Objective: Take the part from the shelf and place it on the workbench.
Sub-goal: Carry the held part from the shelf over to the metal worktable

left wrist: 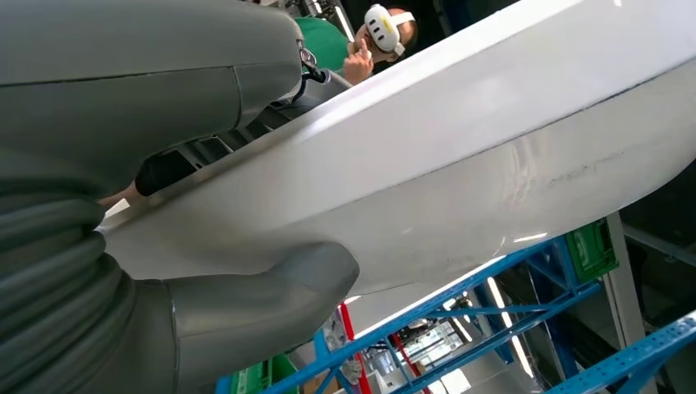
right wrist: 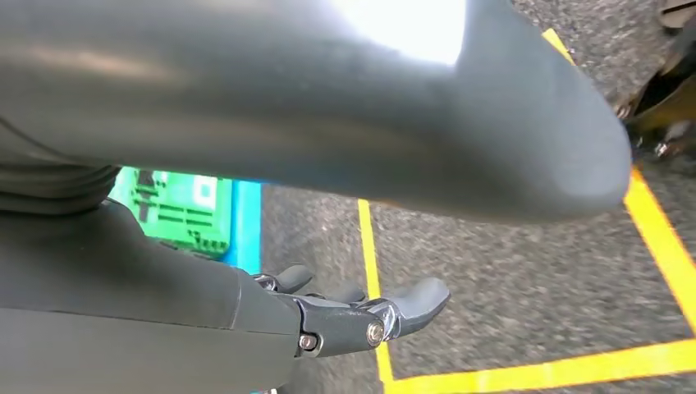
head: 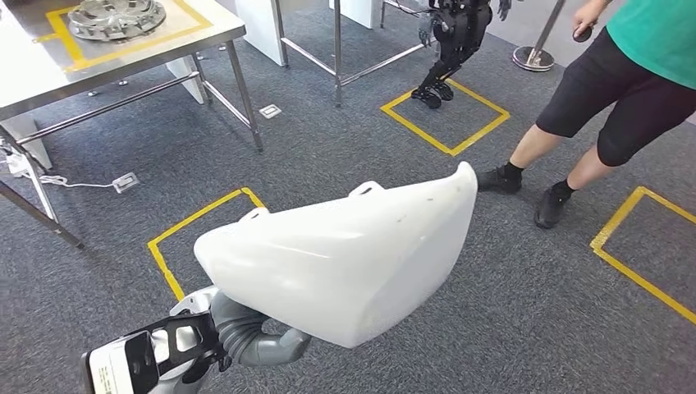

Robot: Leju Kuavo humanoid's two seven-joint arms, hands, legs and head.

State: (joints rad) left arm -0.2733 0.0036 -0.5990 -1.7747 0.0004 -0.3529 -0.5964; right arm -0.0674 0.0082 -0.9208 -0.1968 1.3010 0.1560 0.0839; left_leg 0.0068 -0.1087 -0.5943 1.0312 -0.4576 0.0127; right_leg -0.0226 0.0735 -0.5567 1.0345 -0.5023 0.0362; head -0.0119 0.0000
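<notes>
A large white curved shell part (head: 345, 254) hangs over the grey carpet in the head view. My left hand (head: 250, 338) holds it from below at its near left end. In the left wrist view the thick grey thumb (left wrist: 263, 304) presses against the part's (left wrist: 460, 164) pale underside. The steel workbench (head: 176, 41) stands at the far left, with a yellow taped outline on its top. In the right wrist view my right hand (right wrist: 345, 320) hangs over the carpet with its fingers (right wrist: 414, 300) stretched out and nothing in them.
A silver wheel hub (head: 115, 16) lies on the workbench. A person (head: 624, 90) in a green shirt and black shorts stands at the right. Another robot's legs (head: 447, 49) stand in a yellow floor square ahead. A floor socket and cable (head: 123, 182) lie near the bench legs.
</notes>
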